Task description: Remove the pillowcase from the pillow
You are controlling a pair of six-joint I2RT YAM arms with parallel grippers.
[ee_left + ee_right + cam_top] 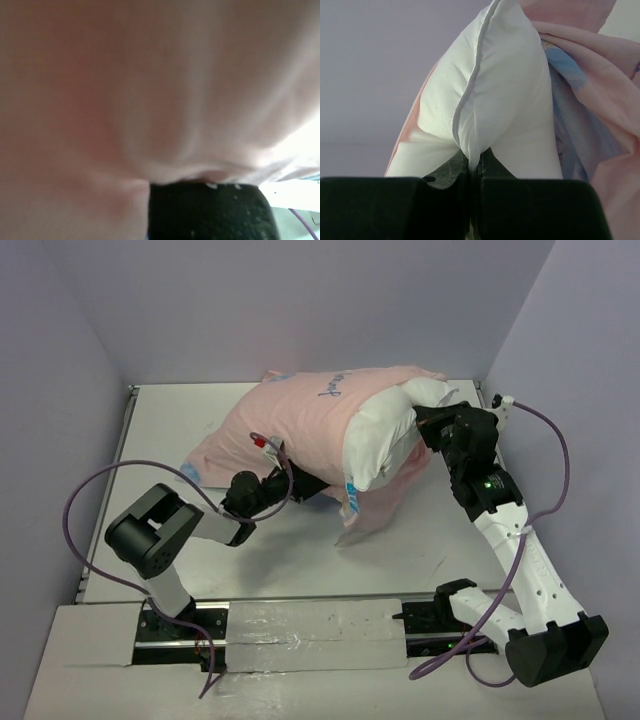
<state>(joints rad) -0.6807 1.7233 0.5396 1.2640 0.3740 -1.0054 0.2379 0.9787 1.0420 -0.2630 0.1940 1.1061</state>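
Pillowcase (300,420) is pinched by the left gripper (285,488), the pillow (385,435) seam by the right gripper (474,170) (a thin hold). Pulled hard, that seam could slip out — the pillow would then just follow

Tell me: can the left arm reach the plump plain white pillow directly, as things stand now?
Probably not. The left gripper is shut on the thin pale pink pillowcase, which covers the pillow on that side; the bare end lies by the right gripper, which pinches its seam.

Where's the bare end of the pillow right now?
In the top view it sits right of centre: the pillow pokes out of the right end of the pillowcase, its seamed edge pinched in the right tool.
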